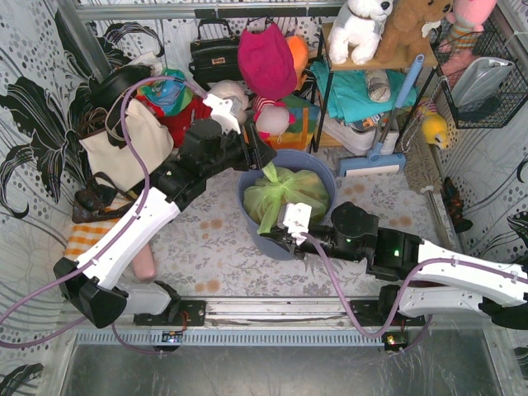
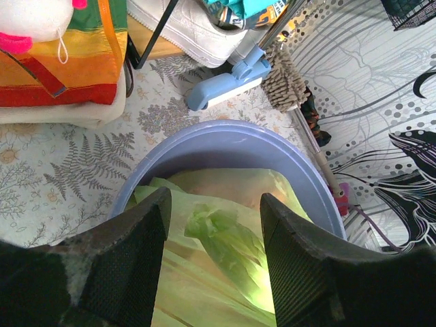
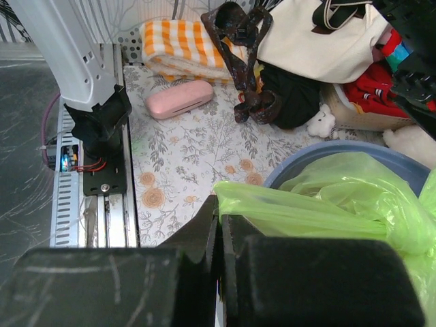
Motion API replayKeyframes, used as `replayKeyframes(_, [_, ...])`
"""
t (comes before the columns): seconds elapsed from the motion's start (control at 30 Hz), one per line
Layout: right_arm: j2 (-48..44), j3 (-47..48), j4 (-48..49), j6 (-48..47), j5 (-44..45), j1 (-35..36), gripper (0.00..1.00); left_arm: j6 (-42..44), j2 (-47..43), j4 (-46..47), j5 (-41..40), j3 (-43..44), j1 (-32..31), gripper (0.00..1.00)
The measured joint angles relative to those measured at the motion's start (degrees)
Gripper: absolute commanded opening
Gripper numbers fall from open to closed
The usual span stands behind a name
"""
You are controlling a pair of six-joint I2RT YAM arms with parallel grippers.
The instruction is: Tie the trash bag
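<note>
Here, crinkly translucent trash bag (image 1: pixel 293 191) fills round blue-grey bin (image 2: pixel 231 136)

Beneath the left hand (image 2: pixel 214 204), the bag (image 2: pixel 218 238) runs off the picture's bottom edge, and the fingers (image 2: pixel 129 266) cover the bin's (image 2: pixel 231 133) near rim. At the right hand (image 3: pixel 219 218), the bag's stretched tail disappears between the closed fingers (image 3: pixel 191 245); its tip cannot be seen.

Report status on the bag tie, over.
Left gripper open over trash bag bunched top. Right gripper shut on its flap. Bag sits in blue bin; no obstruction seen.
</note>
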Motion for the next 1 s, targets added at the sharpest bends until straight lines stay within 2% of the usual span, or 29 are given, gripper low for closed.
replayKeyframes(0.13, [0.5, -0.3, 0.9, 0.0, 1.0, 0.0, 0.00, -0.5, -0.3, 0.0, 0.2, -0.1, 0.0, 0.60])
replayKeyframes(0.23, [0.5, -0.9, 1.6, 0.0, 2.3, 0.0, 0.00, -1.3, -1.3, 0.1, 1.2, -0.9, 0.0, 0.50])
replayKeyframes(0.43, [0.7, -1.9, 3.6, -1.5, 5.0, 0.0, 0.00, -3.0, -3.6, 0.7, 3.6, -3.1, 0.0, 0.20])
replayKeyframes(0.47, [0.7, -2.2, 3.8, -2.4, 5.5, 0.0, 0.00, -3.2, -3.6, 0.9, 4.0, -3.1, 0.0, 0.14])
replayKeyframes(0.5, [0.7, -2.4, 4.1, -3.4, 5.8, 0.0, 0.00, -3.3, -3.6, 1.5, 4.4, -3.1, 0.0, 0.03])
replayKeyframes(0.53, [0.7, -2.8, 4.4, -4.7, 6.0, 0.0, 0.00, -3.4, -3.6, 2.0, 4.8, -3.1, 0.0, 0.00])
replayKeyframes(0.67, [0.3, -4.3, 5.9, -12.0, 3.4, 0.0, 0.00, -2.9, -2.4, 3.7, 5.6, -2.2, 0.0, 0.00])
replayKeyframes(1.0, [-0.1, -3.1, 5.5, -32.8, -7.5, 0.0, 0.00, 1.5, 9.5, 7.9, 6.9, 11.5, -0.1, 0.00])
